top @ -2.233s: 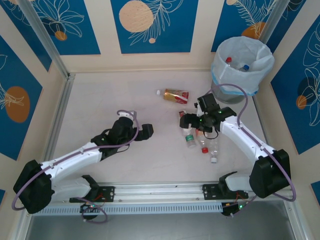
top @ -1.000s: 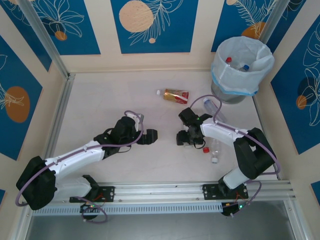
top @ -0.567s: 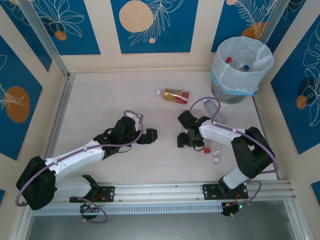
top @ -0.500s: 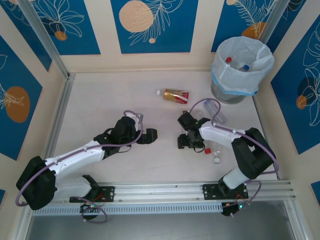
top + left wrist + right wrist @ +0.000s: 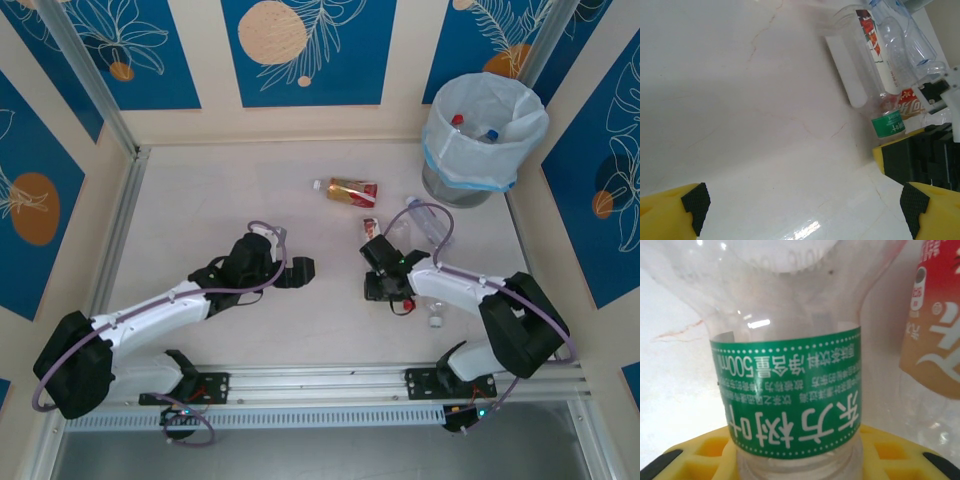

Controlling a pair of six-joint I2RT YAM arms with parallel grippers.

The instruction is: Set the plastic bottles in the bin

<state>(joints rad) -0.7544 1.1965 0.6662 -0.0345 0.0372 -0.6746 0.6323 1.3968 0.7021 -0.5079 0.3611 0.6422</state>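
Right gripper (image 5: 383, 290) around a green-labelled bottle (image 5: 790, 385), the bin (image 5: 462, 160) well apart.
My left gripper (image 5: 303, 270) is released, low over the bench (image 5: 200, 200). My right gripper is closed on the bottle, among other plastic bottles (image 5: 875, 50). Further back, a gold-labelled bottle (image 5: 351, 190) lies alone; the bin stands far right.

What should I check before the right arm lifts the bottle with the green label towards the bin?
1. The green-label bottle lies between the right gripper's fingers: ok.
2. The pads touch it: ok, they are closed on it from both sides.
3. The red-and-gold bottle is clear of the grasp: cannot tell, it lies close beside.
4. The left gripper is out of the way: ok, it is open and well apart to the left.
5. The bin has room: ok, the bottles inside lie below its rim.
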